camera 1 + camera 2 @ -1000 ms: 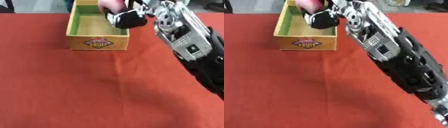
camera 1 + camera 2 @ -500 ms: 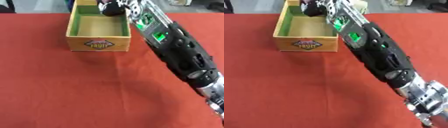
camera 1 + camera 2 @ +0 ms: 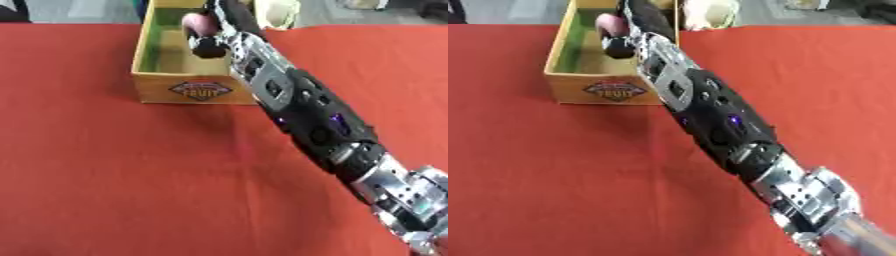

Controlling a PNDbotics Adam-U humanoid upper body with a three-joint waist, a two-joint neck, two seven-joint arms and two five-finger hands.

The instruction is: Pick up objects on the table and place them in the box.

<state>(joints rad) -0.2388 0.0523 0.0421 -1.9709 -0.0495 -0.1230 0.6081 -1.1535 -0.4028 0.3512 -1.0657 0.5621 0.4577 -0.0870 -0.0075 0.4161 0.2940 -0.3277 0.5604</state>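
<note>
A wooden box (image 3: 194,91) with a "FRUIT" label and a green inside stands at the far middle of the red table (image 3: 105,180). My right arm stretches from the lower right corner up to it. My right hand (image 3: 213,39) hangs over the box's inside, near its right wall, with dark fingers curled round a small pink object (image 3: 196,22). The same pink object (image 3: 609,23) shows at the hand's left side in the right eye view. The box floor under the hand is partly hidden. My left hand is in no view.
A pale cream thing (image 3: 278,12) sits just behind the box's right far corner, off the red cloth. The long black and silver forearm (image 3: 324,125) crosses the table's right half diagonally.
The right hand with the pink object has moved left, from the box's right wall to over its inside, and the arm has stretched out further. The box has not moved.
</note>
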